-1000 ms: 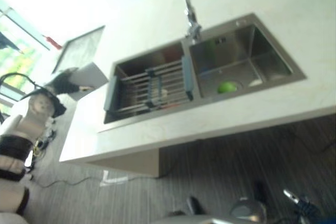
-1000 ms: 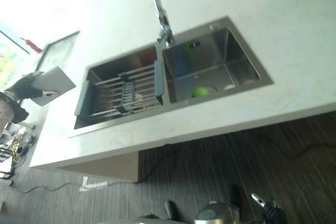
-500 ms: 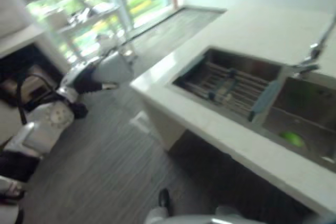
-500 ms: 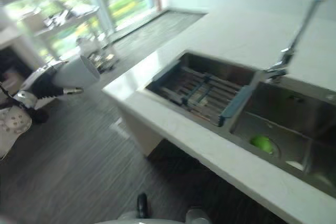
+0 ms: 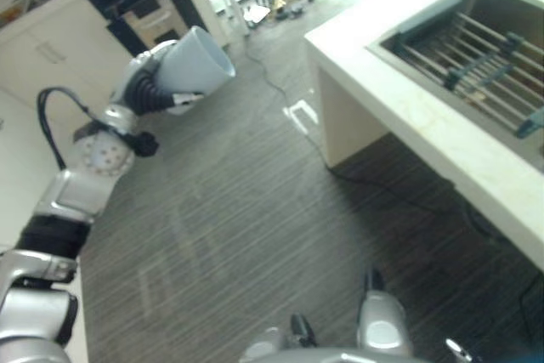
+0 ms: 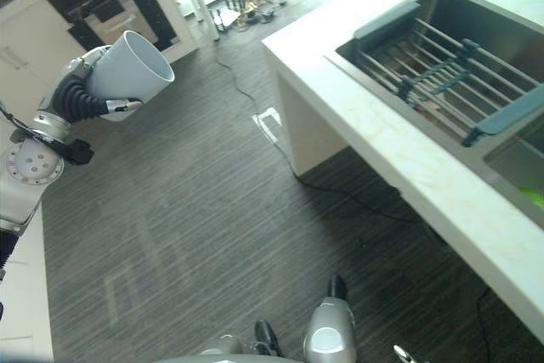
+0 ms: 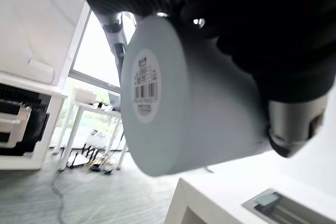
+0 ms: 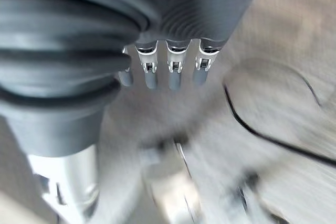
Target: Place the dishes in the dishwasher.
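A: How many dishes?
B: One pale grey cup (image 6: pixel 127 65), lying sideways in the air with its mouth turned toward the tabletop (image 6: pixel 408 167). The left hand (image 6: pixel 81 95) was clenched around it, well apart from the tabletop, out over the dark floor (image 6: pixel 195 235).
A: Right hand?
B: Right hand (image 8: pixel 168 72) was released, fingers (image 8: pixel 176 77) hanging straight, holding nothing.
A: Anything on the tabletop?
B: One sink (image 6: pixel 442 48) sunk into it, one rack (image 6: pixel 450 74) of bars with blue-grey ends laid across the sink. One green thing (image 6: pixel 535 200) past the rack, mostly cut off.
A: Beyond the cup?
B: One dark open cabinet bay (image 6: pixel 110 6) on the side of the cup away from the tabletop.
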Tool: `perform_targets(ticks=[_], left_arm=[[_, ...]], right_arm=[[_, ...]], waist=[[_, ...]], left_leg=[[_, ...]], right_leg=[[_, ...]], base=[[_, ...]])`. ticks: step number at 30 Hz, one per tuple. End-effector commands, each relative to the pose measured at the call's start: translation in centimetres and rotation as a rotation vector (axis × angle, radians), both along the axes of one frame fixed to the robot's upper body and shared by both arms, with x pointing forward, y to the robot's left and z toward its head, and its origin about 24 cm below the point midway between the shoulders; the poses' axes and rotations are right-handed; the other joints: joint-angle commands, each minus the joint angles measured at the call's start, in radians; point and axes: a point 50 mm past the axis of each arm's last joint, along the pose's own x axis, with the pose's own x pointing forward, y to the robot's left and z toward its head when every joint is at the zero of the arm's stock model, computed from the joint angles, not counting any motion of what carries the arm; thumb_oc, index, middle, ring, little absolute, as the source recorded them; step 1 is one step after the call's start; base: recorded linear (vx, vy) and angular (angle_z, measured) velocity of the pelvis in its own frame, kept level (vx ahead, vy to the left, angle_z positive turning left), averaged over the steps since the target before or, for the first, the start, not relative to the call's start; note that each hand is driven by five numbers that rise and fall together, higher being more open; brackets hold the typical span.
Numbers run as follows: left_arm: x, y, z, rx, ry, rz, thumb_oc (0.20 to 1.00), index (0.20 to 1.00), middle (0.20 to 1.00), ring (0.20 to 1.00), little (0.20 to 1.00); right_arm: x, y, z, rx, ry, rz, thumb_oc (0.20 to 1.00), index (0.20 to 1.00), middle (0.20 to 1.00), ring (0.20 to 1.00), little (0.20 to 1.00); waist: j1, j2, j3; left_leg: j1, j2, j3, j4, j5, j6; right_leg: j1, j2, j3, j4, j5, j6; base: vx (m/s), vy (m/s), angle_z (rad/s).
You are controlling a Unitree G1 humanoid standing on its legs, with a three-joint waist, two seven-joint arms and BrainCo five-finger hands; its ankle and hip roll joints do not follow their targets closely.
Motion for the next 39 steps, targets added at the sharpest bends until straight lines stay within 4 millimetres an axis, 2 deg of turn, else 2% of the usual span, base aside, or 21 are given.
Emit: perform_targets(ticks=[1,2,4,6,7,9,12,13,19,26,30,33,35,39], left_arm=[[-1.0,0.9,2.7,-0.034,-0.152,0.012,0.2,0.2,0.2,0.2,0.2],[-1.3,-0.8,1.8,-0.068,-0.183,-0.028,0.2,0.2,0.2,0.2,0.2],[-1.6,-2.0,1.0,-0.081,-0.181,-0.057,0.2,0.2,0.2,0.2,0.2],[-1.8,-3.2,0.5,-0.081,-0.189,-0.084,0.2,0.2,0.2,0.2,0.2],[-1.6,-4.0,0.5,-0.076,-0.197,-0.117,0.2,0.2,0.2,0.2,0.2],[-1.4,-4.7,0.7,-0.084,-0.214,-0.141,0.2,0.2,0.2,0.2,0.2],[-1.5,-4.9,0.7,-0.083,-0.221,-0.14,0.2,0.2,0.2,0.2,0.2],[-1.7,-5.0,0.9,-0.073,-0.222,-0.151,0.2,0.2,0.2,0.2,0.2],[-2.0,-4.7,1.3,-0.068,-0.209,-0.156,0.2,0.2,0.2,0.2,0.2],[-2.1,-4.8,1.4,-0.029,-0.19,-0.165,0.2,0.2,0.2,0.2,0.2],[-2.1,-4.9,1.4,0.011,-0.197,-0.148,0.2,0.2,0.2,0.2,0.2],[-2.1,-4.9,1.1,0.007,-0.195,-0.124,0.2,0.2,0.2,0.2,0.2],[-2.1,-4.4,1.1,-0.008,-0.194,-0.095,0.2,0.2,0.2,0.2,0.2],[-2.4,-3.8,0.3,-0.063,-0.185,-0.061,0.2,0.2,0.2,0.2,0.2]], right_arm=[[-1.4,1.2,-0.7,0.053,0.06,0.05,1.0,1.0,1.0,1.0,1.0],[-1.0,2.3,-1.0,0.109,0.063,0.067,1.0,1.0,1.0,1.0,1.0],[-0.4,2.7,-1.1,0.109,0.055,0.071,1.0,1.0,1.0,1.0,1.0],[0.4,2.9,-1.1,0.066,0.062,0.15,1.0,1.0,1.0,1.0,1.0],[0.6,3.1,-1.1,0.099,0.046,0.142,1.0,1.0,1.0,1.0,1.0],[0.8,3.6,-1.1,0.163,0.02,0.075,1.0,1.0,1.0,1.0,1.0],[0.9,3.4,-1.1,0.148,0.049,0.103,1.0,1.0,1.0,1.0,1.0],[0.7,3.1,-1.1,0.144,0.064,0.08,1.0,1.0,1.0,1.0,1.0],[-0.3,2.8,-1.2,0.155,0.098,0.086,1.0,1.0,1.0,1.0,1.0],[-0.1,3.3,-1.3,0.189,0.097,0.087,1.0,1.0,1.0,1.0,1.0],[-1.4,3.2,-1.5,0.181,0.157,0.109,1.0,1.0,1.0,1.0,1.0],[-1.5,3.0,-1.5,0.18,0.164,0.062,1.0,1.0,1.0,1.0,1.0],[-1.8,2.7,-1.4,0.163,0.17,0.067,1.0,1.0,1.0,1.0,1.0],[-2.5,2.5,-1.4,0.195,0.157,-0.033,1.0,1.0,1.0,1.0,1.0]], waist=[[-0.013,-0.01,-0.112],[0.023,-0.027,-0.121],[0.047,-0.033,-0.123],[0.059,-0.035,-0.113],[0.057,-0.048,-0.104],[0.055,-0.075,-0.1],[0.07,-0.094,-0.106],[0.074,-0.093,-0.111],[0.075,-0.088,-0.131],[0.069,-0.086,-0.147],[0.063,-0.087,-0.155],[0.063,-0.089,-0.158],[0.064,-0.087,-0.157],[0.066,-0.087,-0.161]], left_leg=[[-0.088,0.073,-0.067,0.064,0.024,-0.075],[-0.085,0.056,-0.098,0.038,0.026,-0.065],[-0.084,0.046,-0.128,0.017,0.028,-0.055],[-0.084,0.044,-0.198,-0.007,0.034,-0.038],[-0.083,0.047,-0.233,-0.01,0.038,-0.032],[-0.102,0.04,-0.273,0.003,0.029,-0.03],[-0.103,0.071,-0.239,-0.013,0.049,-0.059],[-0.097,0.088,-0.224,-0.024,0.06,-0.074],[-0.078,0.118,-0.204,-0.021,0.063,-0.104],[-0.045,0.13,-0.18,-0.045,0.059,-0.107],[-0.028,0.125,-0.184,-0.053,0.052,-0.105],[-0.023,0.123,-0.182,-0.058,0.051,-0.101],[-0.014,0.126,-0.174,-0.065,0.052,-0.103],[-0.003,0.13,-0.16,-0.075,0.055,-0.105]], right_leg=[[0.177,0.07,-0.04,-0.063,-0.164,0.04],[0.179,0.062,-0.06,-0.051,-0.166,0.052],[0.173,0.066,-0.06,-0.007,-0.191,0.054],[0.138,0.102,-0.008,0.097,-0.245,0.042],[0.119,0.114,0.039,0.106,-0.243,0.044],[0.138,0.121,0.085,0.005,-0.193,0.049],[0.16,0.11,0.06,-0.086,-0.147,0.064],[0.177,0.109,0.038,-0.112,-0.139,0.064],[0.22,0.109,0.025,-0.187,-0.114,0.068],[0.236,0.102,0.022,-0.201,-0.111,0.081],[0.246,0.106,0.036,-0.205,-0.116,0.083],[0.246,0.106,0.036,-0.206,-0.115,0.084],[0.252,0.106,0.029,-0.205,-0.117,0.083],[0.262,0.106,0.018,-0.209,-0.117,0.085]], base=[[-0.14,0.222,0.34],[-0.14,0.225,0.42],[-0.15,0.239,0.78],[-0.1,0.078,0.93],[-0.09,-0.112,0.89],[-0.11,-0.28,1.9],[-0.09,-0.249,0.94],[-0.01,-0.113,0.3],[0.04,-0.073,0.08],[0.02,-0.018,-0.02],[0.06,0.01,-0.03],[0.01,0.002,0.0],[0.02,0.01,0.0],[0.04,0.025,0.02]])
